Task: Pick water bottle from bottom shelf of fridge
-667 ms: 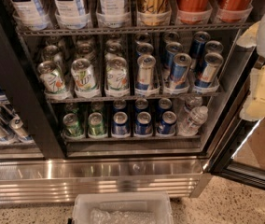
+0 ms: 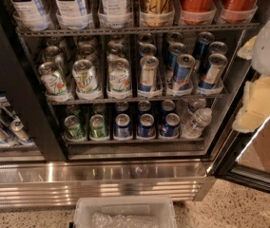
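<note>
You had the gripper (image 2: 261,101) at the right edge of the frame, beside the open fridge (image 2: 28,103) and touching nothing on the racks; its jaws stood open. The water bottle (image 2: 199,121) sat at the right end of the bottom shelf (image 2: 135,142), just right of the blue cans (image 2: 145,125), with another clear bottle (image 2: 195,104) behind it. Green cans (image 2: 85,126) filled the left lanes, and a clear plastic bin (image 2: 125,208) sat on the floor at bottom centre.
</note>
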{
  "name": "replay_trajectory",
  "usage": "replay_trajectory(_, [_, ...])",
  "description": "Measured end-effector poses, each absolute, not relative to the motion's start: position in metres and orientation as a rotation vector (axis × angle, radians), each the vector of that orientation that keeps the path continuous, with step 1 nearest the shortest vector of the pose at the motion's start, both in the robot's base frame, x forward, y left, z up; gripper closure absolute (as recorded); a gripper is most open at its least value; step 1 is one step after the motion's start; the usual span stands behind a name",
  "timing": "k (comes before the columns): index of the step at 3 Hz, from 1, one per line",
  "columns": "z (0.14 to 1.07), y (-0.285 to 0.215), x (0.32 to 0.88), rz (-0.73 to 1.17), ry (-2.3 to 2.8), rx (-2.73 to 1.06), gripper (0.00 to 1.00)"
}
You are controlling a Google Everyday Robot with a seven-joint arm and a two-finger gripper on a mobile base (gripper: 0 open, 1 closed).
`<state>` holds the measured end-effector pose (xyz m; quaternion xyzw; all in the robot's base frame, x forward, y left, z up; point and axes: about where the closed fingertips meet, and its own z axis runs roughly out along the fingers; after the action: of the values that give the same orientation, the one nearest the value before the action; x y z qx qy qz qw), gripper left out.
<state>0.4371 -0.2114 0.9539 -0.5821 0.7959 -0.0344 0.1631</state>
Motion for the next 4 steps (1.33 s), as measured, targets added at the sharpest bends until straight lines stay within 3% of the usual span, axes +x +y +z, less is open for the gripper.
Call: replay_trajectory(4, [0.871,-0.187,0.445,-0.021,2.344,-1.421,0.00])
